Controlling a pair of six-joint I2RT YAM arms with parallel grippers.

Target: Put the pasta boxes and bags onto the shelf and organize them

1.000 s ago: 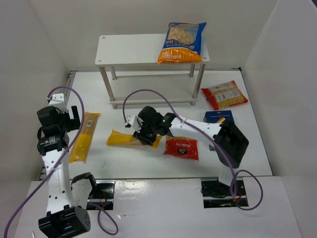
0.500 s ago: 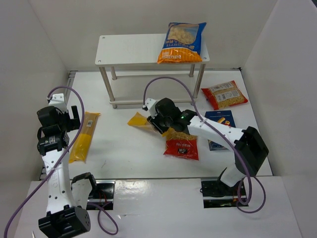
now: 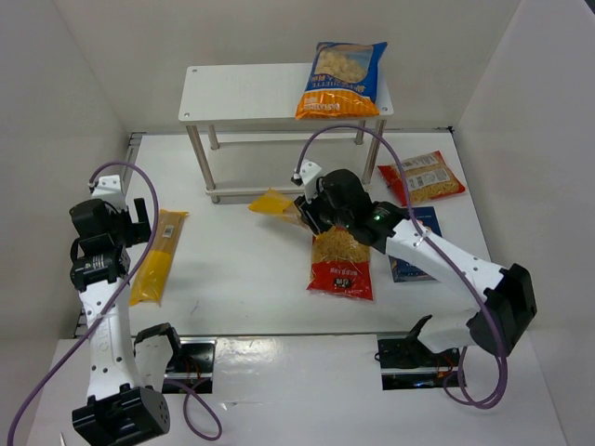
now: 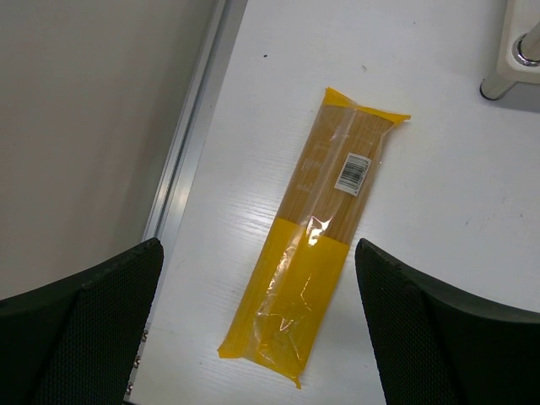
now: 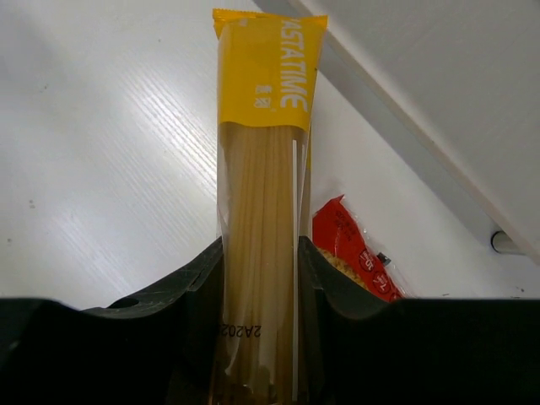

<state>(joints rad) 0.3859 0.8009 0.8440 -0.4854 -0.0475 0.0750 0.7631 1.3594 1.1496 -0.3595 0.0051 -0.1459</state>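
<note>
Right gripper (image 3: 314, 212), clamped on a yellow spaghetti bag (image 5: 261, 152), should level it parallel to the far-edge shelf (image 3: 246, 93) before release.

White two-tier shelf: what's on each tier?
The white two-tier shelf carries a blue-and-orange plastic pasta bag on its top board, right end. The lower tier is empty.

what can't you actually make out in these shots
- Dark blue box: top external, right arm crosses its front.
- Held spaghetti bag: right wrist, its near end runs between the fingers of the right end effector and off the bottom edge.
- Loose spaghetti bag: left wrist, white label too small to read.
</note>
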